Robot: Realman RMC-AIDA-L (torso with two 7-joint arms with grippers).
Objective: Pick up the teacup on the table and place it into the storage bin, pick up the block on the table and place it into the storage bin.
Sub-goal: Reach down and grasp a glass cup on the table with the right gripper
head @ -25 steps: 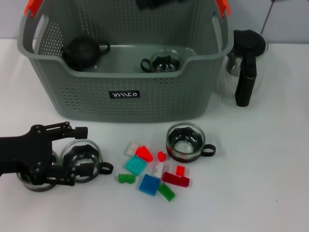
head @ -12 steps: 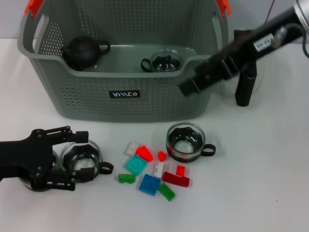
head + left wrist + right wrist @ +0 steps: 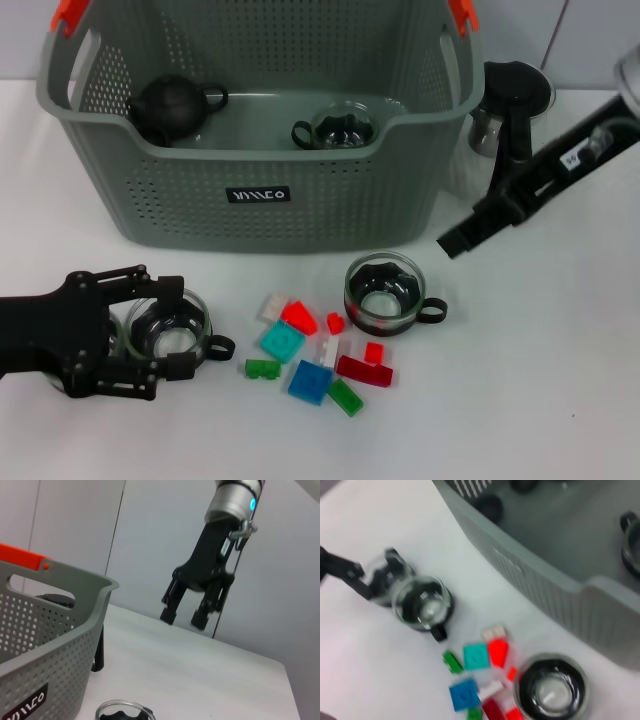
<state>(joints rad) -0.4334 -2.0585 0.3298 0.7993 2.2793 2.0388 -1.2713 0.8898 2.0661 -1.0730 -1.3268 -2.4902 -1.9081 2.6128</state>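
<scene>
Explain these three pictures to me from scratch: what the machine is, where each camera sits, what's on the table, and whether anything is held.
This is a two-armed robot with a gripper on each arm. One picture looks down from its head; the other two come from cameras on its wrists.

On the white table stands a large grey-green perforated storage bin, already holding a black teapot and a glass teacup. In front lie three more glass teacups, two on the robot's left and one further right, with small coloured plastic blocks between them. A glass jug with a black handle stands beside the bin.

The left gripper is open in the air above the left teacups, which sit on the table. The right gripper hangs open and empty above the table.
</scene>
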